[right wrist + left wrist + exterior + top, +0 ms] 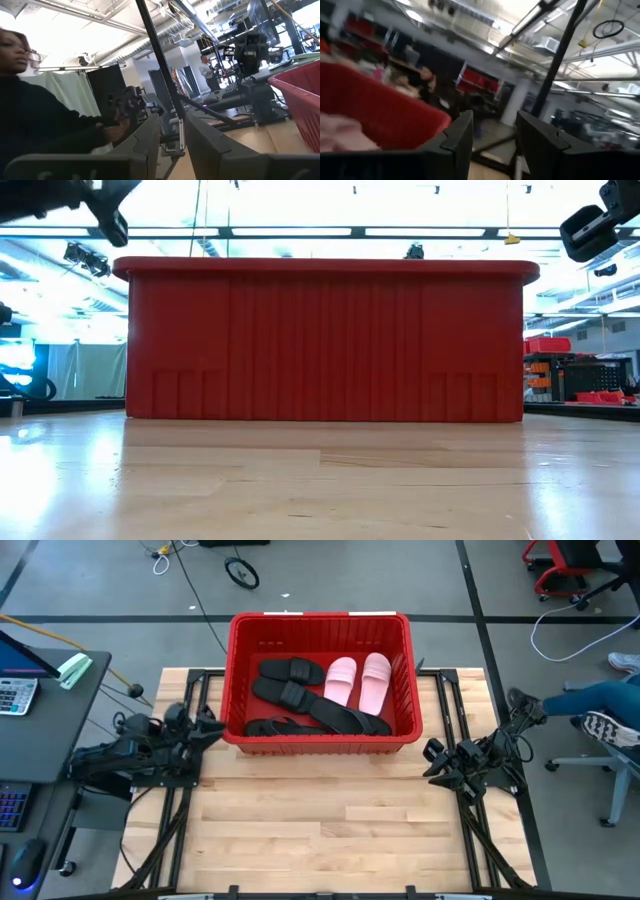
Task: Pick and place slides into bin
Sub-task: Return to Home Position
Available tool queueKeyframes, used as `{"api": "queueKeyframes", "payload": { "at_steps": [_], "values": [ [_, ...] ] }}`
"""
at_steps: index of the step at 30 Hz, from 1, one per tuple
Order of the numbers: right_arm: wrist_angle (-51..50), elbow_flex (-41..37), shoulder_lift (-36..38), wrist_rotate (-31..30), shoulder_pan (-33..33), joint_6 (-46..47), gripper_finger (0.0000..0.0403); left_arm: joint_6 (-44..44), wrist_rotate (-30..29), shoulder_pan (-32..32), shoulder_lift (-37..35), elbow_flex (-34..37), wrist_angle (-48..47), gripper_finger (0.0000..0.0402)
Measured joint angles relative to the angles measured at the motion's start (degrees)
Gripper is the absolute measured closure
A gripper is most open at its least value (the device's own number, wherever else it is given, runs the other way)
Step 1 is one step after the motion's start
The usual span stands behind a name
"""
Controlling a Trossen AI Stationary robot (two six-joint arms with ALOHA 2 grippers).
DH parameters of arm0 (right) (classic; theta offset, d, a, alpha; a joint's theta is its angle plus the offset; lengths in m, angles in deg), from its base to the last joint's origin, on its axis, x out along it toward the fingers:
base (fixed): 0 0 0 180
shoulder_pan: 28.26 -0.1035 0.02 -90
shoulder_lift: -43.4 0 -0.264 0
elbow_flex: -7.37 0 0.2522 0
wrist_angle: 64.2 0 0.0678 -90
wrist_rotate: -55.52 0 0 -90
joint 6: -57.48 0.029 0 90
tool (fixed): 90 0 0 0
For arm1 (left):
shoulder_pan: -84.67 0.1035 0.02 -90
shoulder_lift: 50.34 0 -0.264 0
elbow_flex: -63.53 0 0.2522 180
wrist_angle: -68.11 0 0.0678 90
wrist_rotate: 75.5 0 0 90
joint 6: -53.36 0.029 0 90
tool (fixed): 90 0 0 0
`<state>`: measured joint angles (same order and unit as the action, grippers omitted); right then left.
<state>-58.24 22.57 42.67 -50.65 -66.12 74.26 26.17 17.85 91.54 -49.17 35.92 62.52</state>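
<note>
Bin: the red bin [320,617] stands on the wooden table [320,830] toward 12 o'clock in the high view, and all the footwear lies inside it.
Pink slides: the pale pair [358,680] lies side by side at the bin's 2 o'clock, soles down.
Black slides: the broad-strap pair [285,680] lies at the bin's 10 o'clock, just beside the pink ones.
Flip-flops: the thin black ones [340,720] lie along the bin's 6 o'clock wall (overlapped, so the count is hard to tell).
Left gripper: the left gripper [212,727] hangs at the table's 9 o'clock edge, just beside the bin's near left corner. Its fingers are parted and hold nothing.
Right gripper: the right gripper [432,762] hangs at the table's 3 o'clock edge, near the bin's near right corner but apart from it. Its fingers are slightly parted and empty.
Person: a person [600,700] sits beyond the table at 3 o'clock.
</note>
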Motion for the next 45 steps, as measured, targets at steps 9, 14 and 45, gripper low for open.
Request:
{"api": "queueKeyframes", "payload": {
  "at_steps": [9, 14, 45],
  "values": [
    [0.0, 0.0, 0.0, 0.0, 0.0, 0.0, 0.0303, -7.2, 2.2, 0.1, -0.3, 6.4, 2.1, 0.0239],
    [0.0, 0.0, 0.0, 0.0, 0.0, 0.0, 0.0303, 8.4, 22.9, 0.0, -0.3, 5.6, 1.8, 0.0239],
    [0.0, 0.0, 0.0, 0.0, 0.0, 0.0, 0.0303, 6.7, 35.4, -0.5, -0.9, 13.4, 1.4, 0.0240]
  ]
}}
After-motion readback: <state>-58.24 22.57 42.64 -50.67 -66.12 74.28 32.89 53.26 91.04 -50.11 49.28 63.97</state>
